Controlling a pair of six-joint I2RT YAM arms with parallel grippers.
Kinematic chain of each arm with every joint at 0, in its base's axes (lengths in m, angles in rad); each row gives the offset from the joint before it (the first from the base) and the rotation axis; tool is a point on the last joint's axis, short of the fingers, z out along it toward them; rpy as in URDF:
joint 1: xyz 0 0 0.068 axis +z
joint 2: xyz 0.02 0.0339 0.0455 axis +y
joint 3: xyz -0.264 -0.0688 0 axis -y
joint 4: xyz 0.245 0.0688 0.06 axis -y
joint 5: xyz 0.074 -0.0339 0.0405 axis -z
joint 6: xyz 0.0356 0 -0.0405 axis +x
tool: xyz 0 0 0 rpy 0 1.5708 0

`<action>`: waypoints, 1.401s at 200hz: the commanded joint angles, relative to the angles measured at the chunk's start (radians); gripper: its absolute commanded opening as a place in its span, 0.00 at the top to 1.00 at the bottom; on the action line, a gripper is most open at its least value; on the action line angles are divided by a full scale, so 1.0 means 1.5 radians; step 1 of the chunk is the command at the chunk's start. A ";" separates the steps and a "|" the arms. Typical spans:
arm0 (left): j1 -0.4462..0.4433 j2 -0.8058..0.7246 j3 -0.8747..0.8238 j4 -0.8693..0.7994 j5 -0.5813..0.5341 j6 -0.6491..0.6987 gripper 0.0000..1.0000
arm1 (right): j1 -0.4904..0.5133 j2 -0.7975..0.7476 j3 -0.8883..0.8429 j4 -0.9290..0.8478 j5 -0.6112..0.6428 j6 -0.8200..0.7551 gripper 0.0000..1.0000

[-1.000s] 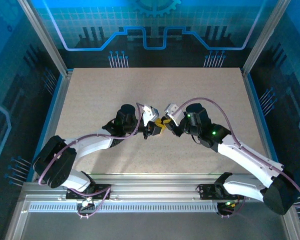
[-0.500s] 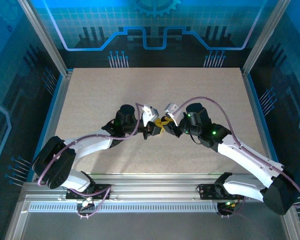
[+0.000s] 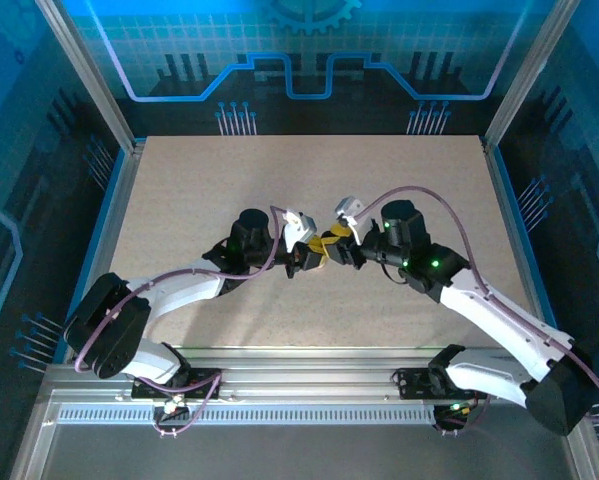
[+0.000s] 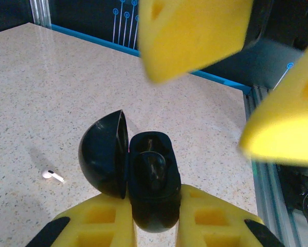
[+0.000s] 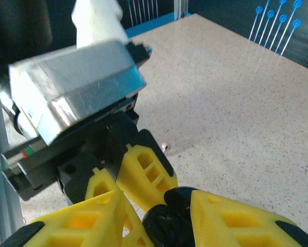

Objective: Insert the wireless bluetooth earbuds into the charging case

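Gripping entry: my left gripper (image 4: 154,208), clamped on the open black charging case (image 4: 151,175). Right gripper (image 4: 241,77): jaws parted, holding nothing, just above the case. One earbud (image 4: 53,175): on the table (image 4: 40,77), left of the case.

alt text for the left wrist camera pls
The left hand grips an open black charging case, lid swung left. A small white earbud lies on the table to its left; the right hand, blurred, hangs above.

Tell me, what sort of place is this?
Probably a robotics lab test cell: a left arm and a right arm bolted to a metal rail at the edge of a speckled table, walled by blue circuit-patterned panels.
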 commanded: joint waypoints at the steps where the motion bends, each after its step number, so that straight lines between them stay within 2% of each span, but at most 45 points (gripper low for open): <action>1: -0.003 -0.013 0.005 0.009 -0.002 -0.002 0.83 | -0.037 -0.046 -0.011 0.018 -0.051 0.051 0.61; 37: -0.003 -0.016 0.005 0.002 0.001 0.004 0.83 | -0.108 -0.056 -0.020 0.002 -0.152 0.139 0.63; 96: -0.003 -0.019 0.006 0.005 0.010 -0.002 0.83 | -0.131 0.002 -0.013 -0.014 -0.278 0.199 0.72; 212: -0.003 -0.034 -0.002 0.019 0.014 -0.011 0.83 | -0.133 0.073 -0.001 -0.012 -0.273 0.206 0.81; 280: -0.002 -0.033 -0.002 0.020 0.017 -0.012 0.83 | -0.132 0.084 -0.001 -0.008 -0.300 0.203 0.86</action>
